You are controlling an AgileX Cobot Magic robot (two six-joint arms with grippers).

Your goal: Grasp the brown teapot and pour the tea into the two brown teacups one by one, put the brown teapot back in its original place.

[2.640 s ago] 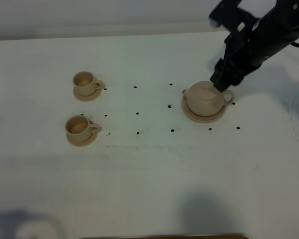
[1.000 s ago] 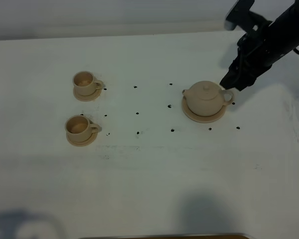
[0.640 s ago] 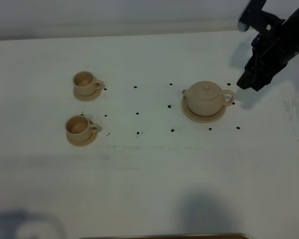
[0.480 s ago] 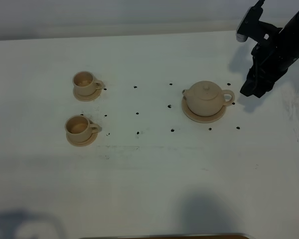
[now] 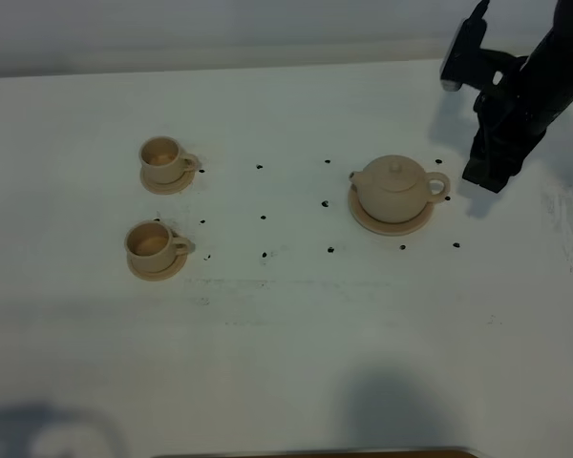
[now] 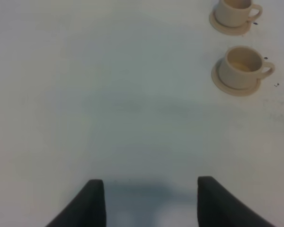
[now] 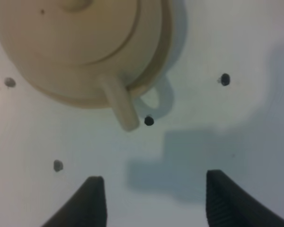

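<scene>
The brown teapot (image 5: 393, 188) sits upright on its wide saucer (image 5: 365, 218), the original place, right of centre. Its loop handle (image 7: 119, 107) points toward my right gripper (image 5: 484, 176), which hangs open just right of the pot, touching nothing. In the right wrist view the teapot (image 7: 71, 42) lies beyond the empty gap of the right gripper (image 7: 151, 201). The two brown teacups (image 5: 159, 153) (image 5: 150, 240) stand on small saucers at the left. My left gripper (image 6: 151, 203) is open over bare table, with the teacups (image 6: 234, 9) (image 6: 241, 66) well ahead of it.
Small black dots (image 5: 264, 218) mark the white table (image 5: 286, 334) between the cups and the teapot. A dark edge (image 5: 315, 453) runs along the near side of the table.
My right gripper has pulled away from the teapot's handle, moving right and slightly back. The teapot stays on its saucer. The cups have not moved.
</scene>
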